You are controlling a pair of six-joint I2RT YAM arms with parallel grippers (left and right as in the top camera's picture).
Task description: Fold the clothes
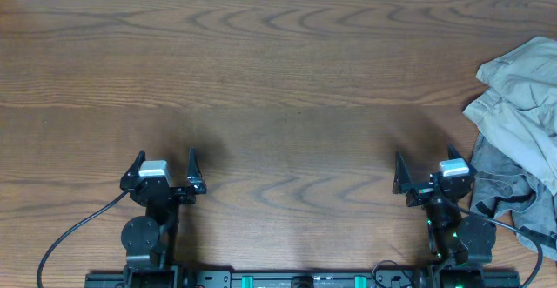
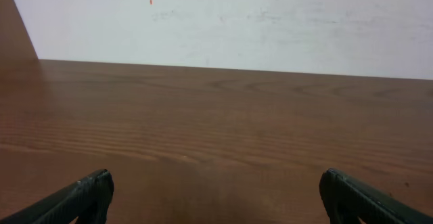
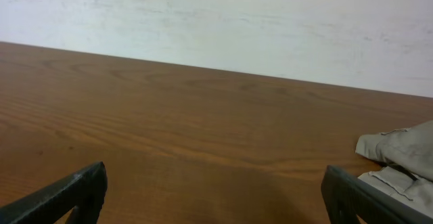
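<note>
A: Where do the clothes lie?
B: At the right edge of the overhead frame. The light khaki-green cotton shorts (image 1: 522,97) are crumpled in a heap on the brown wood-grain bench (image 1: 278,62) and run out past the frame's edge. The darker grey soft garment (image 1: 503,182) sits bunched just below them, touching them

A: And the arms?
B: Both are low in the frame, near the bottom edge. The left end effector (image 1: 165,156) is at lower left, its two black fingers spread wide with only wood between them. The right end effector (image 1: 425,157) is at lower right, fingers equally wide apart and gripping nothing

A: How near is the right one to the cloth?
B: Just beside it. The grey garment lies next to its outer finger, though I cannot tell whether they touch. In the right wrist view a fold of the shorts (image 3: 402,153) shows at the right edge of the frame, beyond the right-hand fingertip

A: The left wrist view?
B: Two dark fingertips at the bottom corners, the bench stretching ahead, and a pale wall (image 2: 237,21) behind
</note>
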